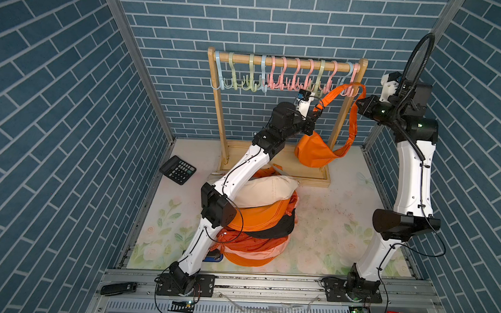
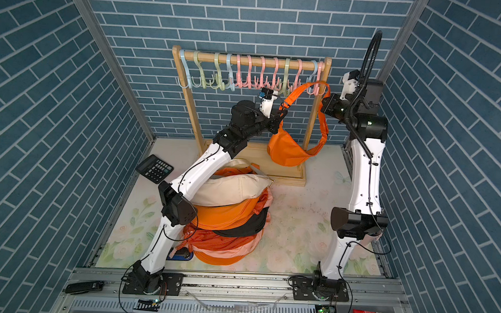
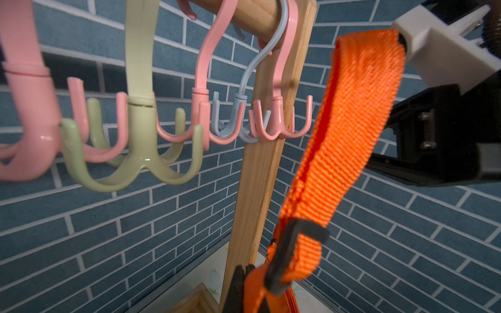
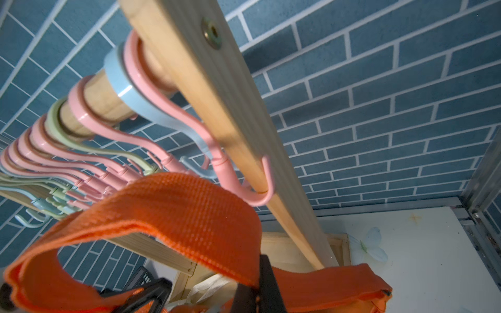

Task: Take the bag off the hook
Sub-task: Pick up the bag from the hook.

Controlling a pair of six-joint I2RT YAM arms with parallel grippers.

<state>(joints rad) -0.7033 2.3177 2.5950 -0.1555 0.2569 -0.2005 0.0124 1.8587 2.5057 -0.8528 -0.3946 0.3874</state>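
The orange bag [image 1: 313, 154] [image 2: 284, 153] hangs in front of the wooden rack [image 1: 218, 109], near its right post. Its strap [image 1: 337, 91] [image 3: 352, 122] [image 4: 189, 211] arches between my two grippers. My left gripper [image 1: 317, 109] [image 2: 283, 107] [image 3: 244, 273] is shut on the strap beside the black buckle [image 3: 292, 252]. My right gripper [image 1: 359, 103] [image 2: 324, 103] [image 4: 257, 287] is shut on the strap near its top. The last pink hook [image 1: 351, 90] [image 3: 279, 127] [image 4: 252, 189] is close by. In the left wrist view a gap separates strap and prongs.
Several pastel hooks [image 1: 276, 77] crowd the rail. A pile of orange, cream and black bags [image 1: 258, 215] sits mid-table under my left arm. A black calculator [image 1: 177, 170] lies at the left wall. The rack's base frame [image 1: 315, 180] lies under the bag. Brick walls close in on three sides.
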